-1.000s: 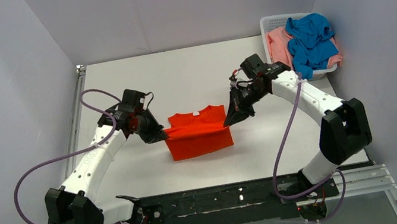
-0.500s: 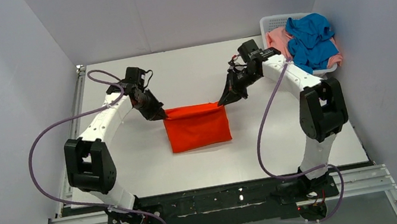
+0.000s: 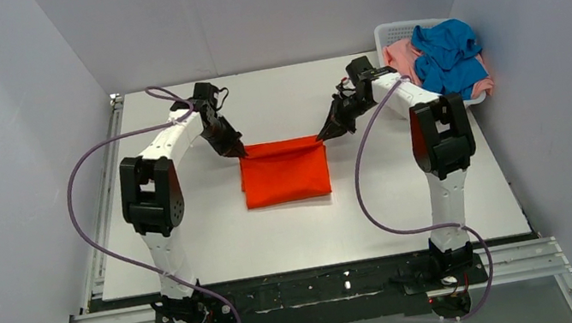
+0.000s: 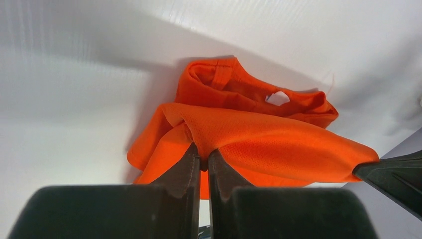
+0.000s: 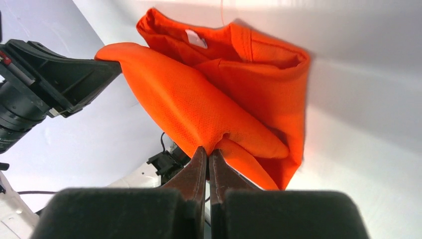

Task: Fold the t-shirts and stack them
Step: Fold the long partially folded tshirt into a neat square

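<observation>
The orange-red t-shirt (image 3: 285, 174) lies folded in the middle of the table, its far edge lifted between my two grippers. My left gripper (image 3: 239, 152) is shut on its far left corner; the left wrist view shows the cloth (image 4: 259, 144) pinched in the gripper (image 4: 203, 154). My right gripper (image 3: 322, 136) is shut on its far right corner, and the right wrist view shows the shirt (image 5: 219, 109) pinched in the gripper (image 5: 208, 153). The blue t-shirt (image 3: 446, 58) and the pale pink t-shirt (image 3: 401, 62) lie heaped in the basket.
The white slotted basket (image 3: 392, 29) stands at the table's far right corner. Grey walls close in the table on three sides. The left arm's purple cable (image 3: 86, 180) loops over the table's left edge.
Both grippers have carried the shirt's held edge away from me toward the far side, laying it over the rest. The shirt has shifted farther back on the table.
</observation>
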`<state>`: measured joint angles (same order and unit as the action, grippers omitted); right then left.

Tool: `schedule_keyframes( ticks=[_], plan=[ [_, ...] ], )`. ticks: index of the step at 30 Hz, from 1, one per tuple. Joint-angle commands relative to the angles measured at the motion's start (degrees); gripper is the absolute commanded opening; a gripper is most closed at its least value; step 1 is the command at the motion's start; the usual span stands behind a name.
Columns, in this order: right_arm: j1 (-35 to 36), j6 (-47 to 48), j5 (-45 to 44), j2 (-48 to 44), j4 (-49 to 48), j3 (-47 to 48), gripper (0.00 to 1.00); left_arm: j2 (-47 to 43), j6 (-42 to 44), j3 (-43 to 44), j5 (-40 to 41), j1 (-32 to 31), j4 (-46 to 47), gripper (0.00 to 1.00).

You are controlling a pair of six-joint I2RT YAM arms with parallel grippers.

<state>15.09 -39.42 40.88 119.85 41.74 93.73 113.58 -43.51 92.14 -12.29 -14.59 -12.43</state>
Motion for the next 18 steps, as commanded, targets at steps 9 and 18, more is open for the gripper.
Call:
schedule_keyframes(
  ticks=[9, 18],
  plan=[
    [-2.9, -1.3, -2.5, 6.8, -6.0, 5.5, 0.17, 7.6, 1.0, 7.5, -1.2, 0.9, -6.2, 0.14],
    [-3.5, 3.7, -11.3, 3.8, 6.0, 14.5, 0.77, 5.8, 2.5, 14.0, -3.2, 0.9, -8.1, 0.98]
  ],
)
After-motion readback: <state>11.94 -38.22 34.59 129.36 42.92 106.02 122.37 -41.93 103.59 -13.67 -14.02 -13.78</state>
